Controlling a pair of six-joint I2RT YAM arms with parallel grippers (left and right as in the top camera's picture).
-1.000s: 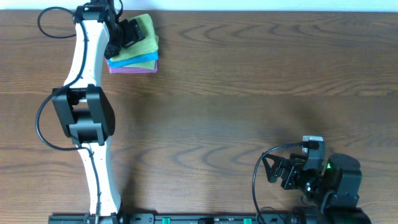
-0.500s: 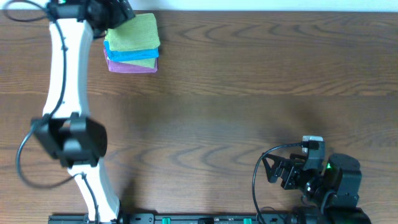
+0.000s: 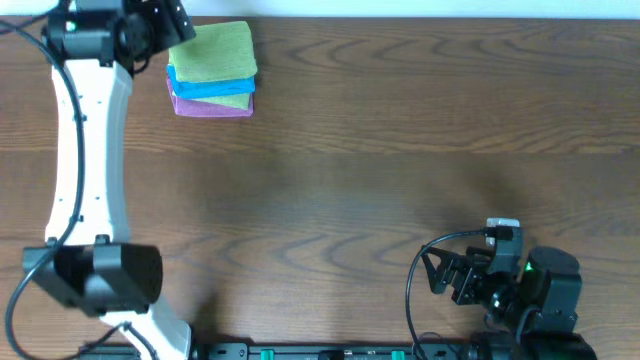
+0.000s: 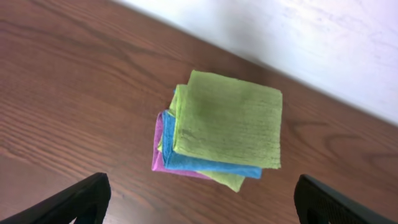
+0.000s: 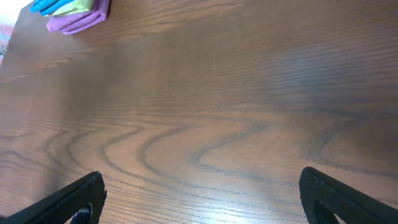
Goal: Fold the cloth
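A brown wooden table (image 3: 400,150) met a white wall (image 4: 323,37). The left arm (image 3: 85,150) reached to the far left corner, where the folded green cloth (image 4: 229,121) topped a stack (image 3: 212,80) over a blue cloth (image 4: 205,167) and a purple cloth (image 4: 158,149). The left gripper (image 4: 200,200) hung by it, jaws wide apart and empty. The right gripper (image 5: 202,199), front right, gaped empty too.

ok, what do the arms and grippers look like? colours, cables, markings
Left arm: white links, black joint housings, thin black cable looping beside it. Left gripper: black. Right arm: all black, with a small green light, a pale grey module on top and a black cable loop alongside. Right gripper: black. No legible markings on either.
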